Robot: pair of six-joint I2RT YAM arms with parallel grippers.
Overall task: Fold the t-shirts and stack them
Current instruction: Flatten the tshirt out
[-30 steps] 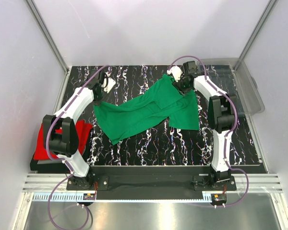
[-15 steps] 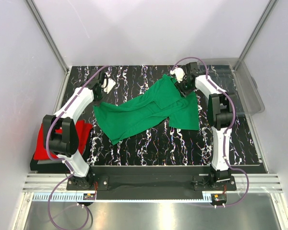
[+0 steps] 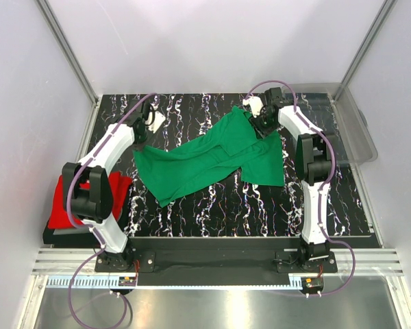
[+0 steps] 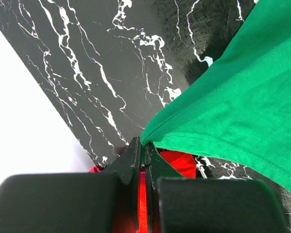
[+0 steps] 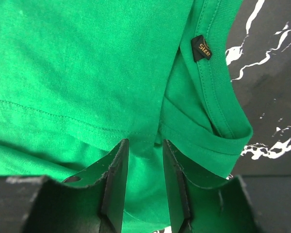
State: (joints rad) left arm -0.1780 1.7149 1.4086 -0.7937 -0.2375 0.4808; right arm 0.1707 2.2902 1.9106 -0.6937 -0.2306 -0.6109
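From above, the left arm (image 3: 89, 195) covers the middle of the red tee (image 3: 120, 184), and too little of the dark strip (image 3: 65, 236) under it shows to name it. In the left wrist view the left gripper (image 4: 144, 153) hides all but slivers of red, and the green tee (image 4: 242, 97) runs off the right edge. In the right wrist view green passes the top and left edges, the label (image 5: 201, 47) print reads "Size", and whether the right gripper (image 5: 145, 145) pinches cloth is unclear.
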